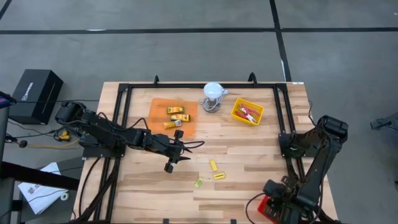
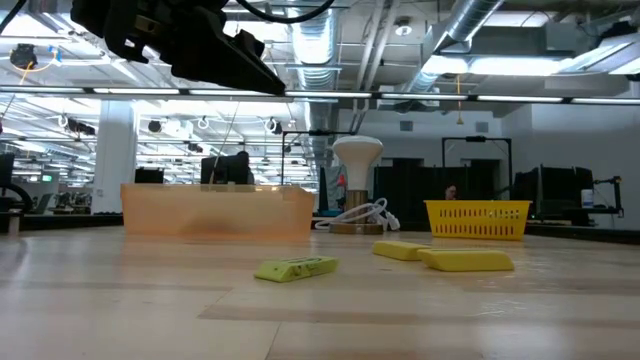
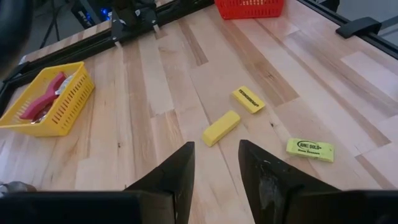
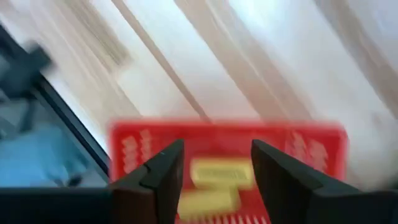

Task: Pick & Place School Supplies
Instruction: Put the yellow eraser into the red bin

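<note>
Left wrist view: left gripper (image 3: 214,180) open and empty above three loose supplies mid-table — yellow block (image 3: 221,127), two labelled yellow packets (image 3: 249,99) — probably light, rigid, slick-wrapped, best pinched across narrow sides; right gripper (image 4: 214,171) open over red tray (image 4: 227,146).

Three yellow packets (image 1: 213,165) flat on wood

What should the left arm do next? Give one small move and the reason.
Probably lower the left gripper onto the plain yellow block: its jaws stand open with nothing between them, the block lies on the bare table just ahead, and two labelled packets lie farther off.
</note>
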